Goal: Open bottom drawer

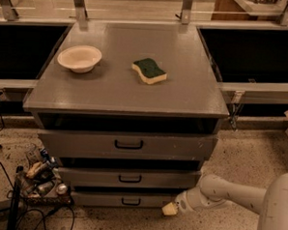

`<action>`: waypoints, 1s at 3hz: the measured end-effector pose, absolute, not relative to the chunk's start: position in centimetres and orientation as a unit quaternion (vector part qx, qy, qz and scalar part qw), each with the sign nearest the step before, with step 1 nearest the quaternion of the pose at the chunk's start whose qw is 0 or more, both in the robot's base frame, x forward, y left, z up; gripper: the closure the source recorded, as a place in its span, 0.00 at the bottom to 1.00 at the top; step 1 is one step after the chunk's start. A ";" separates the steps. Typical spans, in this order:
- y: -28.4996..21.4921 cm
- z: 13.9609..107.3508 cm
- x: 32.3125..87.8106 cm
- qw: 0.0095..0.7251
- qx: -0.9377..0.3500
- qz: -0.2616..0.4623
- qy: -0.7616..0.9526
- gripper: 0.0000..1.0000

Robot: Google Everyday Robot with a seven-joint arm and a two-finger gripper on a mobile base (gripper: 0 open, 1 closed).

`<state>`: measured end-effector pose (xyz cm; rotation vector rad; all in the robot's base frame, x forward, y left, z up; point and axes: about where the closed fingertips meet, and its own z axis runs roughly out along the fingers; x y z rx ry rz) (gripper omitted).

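gripper [170, 210] hung low just right of the slim grey metal bottom drawer [96, 198], likely for its black bar handle [130, 201]; spread: couldn't tell.

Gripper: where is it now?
Camera view: the gripper sits low by the floor, at the right end of the bottom drawer, right of its black handle.

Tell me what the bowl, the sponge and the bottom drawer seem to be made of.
Bowl: likely ceramic or plastic, cream, smooth.
Sponge: foam, yellow body with green scouring layer.
Bottom drawer: probably painted metal, flat even grey.
The gripper is low at its right end.
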<state>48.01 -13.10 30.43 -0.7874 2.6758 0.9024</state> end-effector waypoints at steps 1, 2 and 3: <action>-13.1 30.4 48.0 0.105 -0.267 0.306 0.908 0.51; -13.1 30.4 48.0 0.105 -0.267 0.306 0.908 0.28; -13.1 30.4 48.0 0.105 -0.267 0.306 0.908 0.00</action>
